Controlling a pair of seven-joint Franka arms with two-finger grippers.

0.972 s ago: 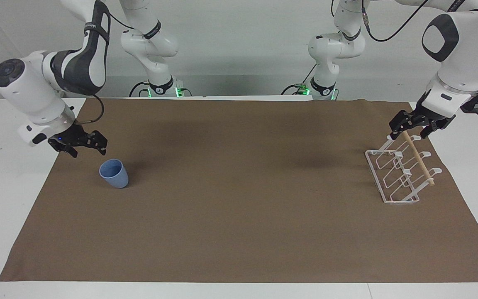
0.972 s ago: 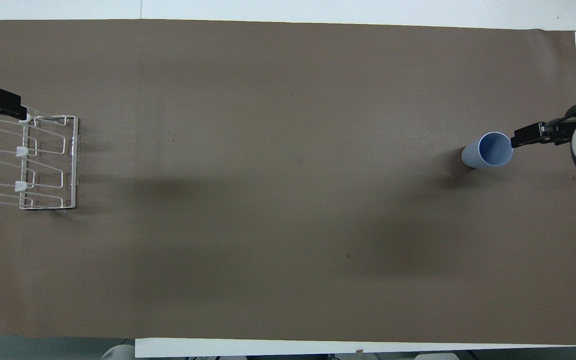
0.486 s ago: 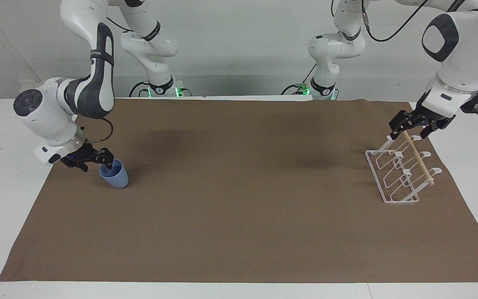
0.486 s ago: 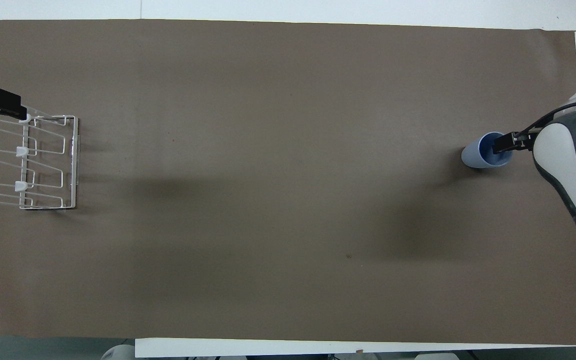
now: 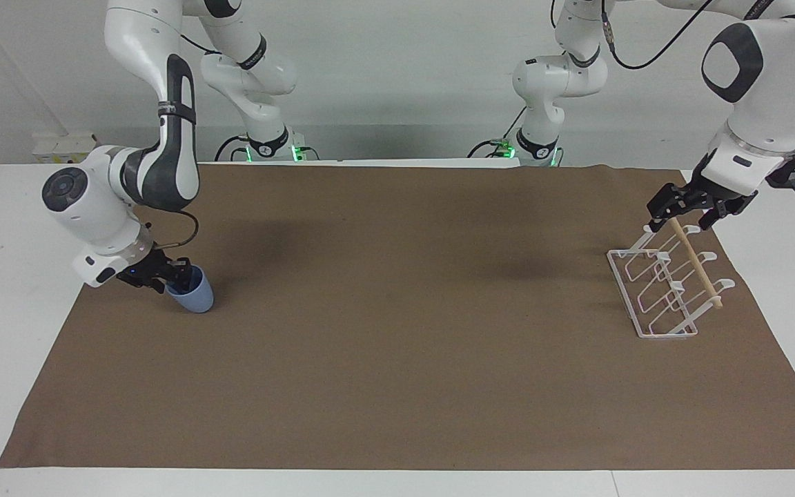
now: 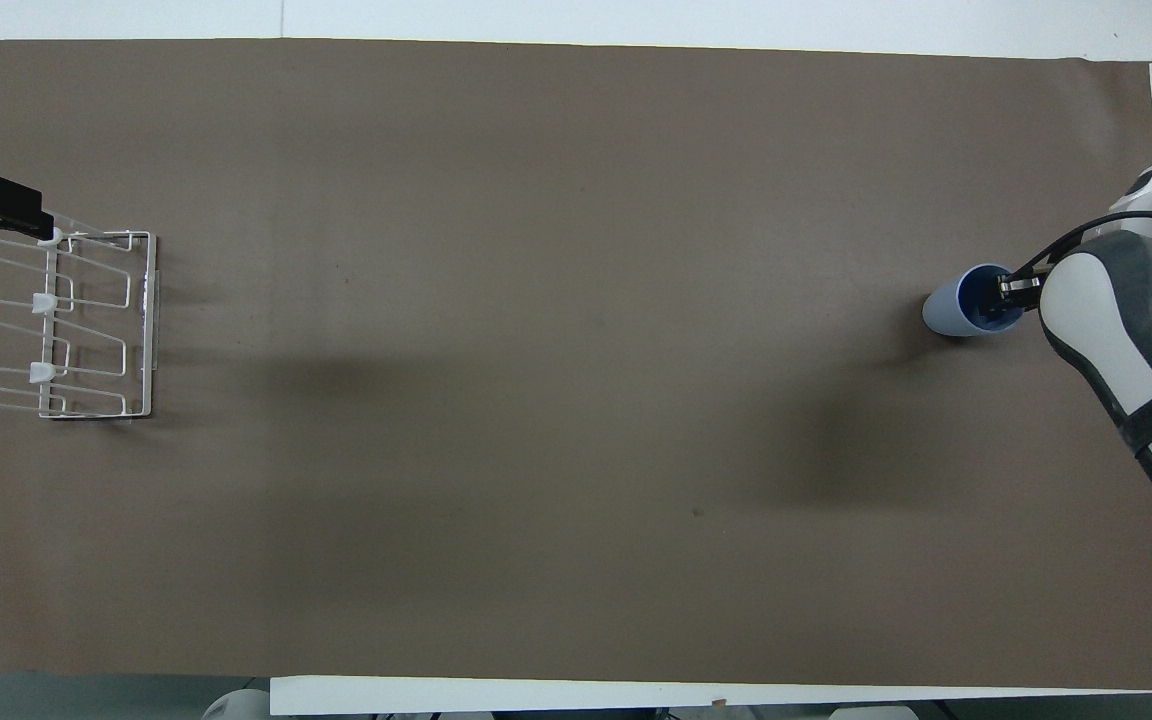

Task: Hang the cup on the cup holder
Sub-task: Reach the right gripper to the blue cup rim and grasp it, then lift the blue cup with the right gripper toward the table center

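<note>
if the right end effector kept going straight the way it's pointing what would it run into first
Probably the cup itself. The right end effector is down at the cup's rim on the side toward the right arm's end of the table, pointing down and inward, so it would likely meet the cup's wall or inside, then the brown mat.

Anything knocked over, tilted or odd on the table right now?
Nothing stands out. The cup stands upright with the right gripper at its rim; the cup holder sits squarely at the left arm's end, under the left gripper.
</note>
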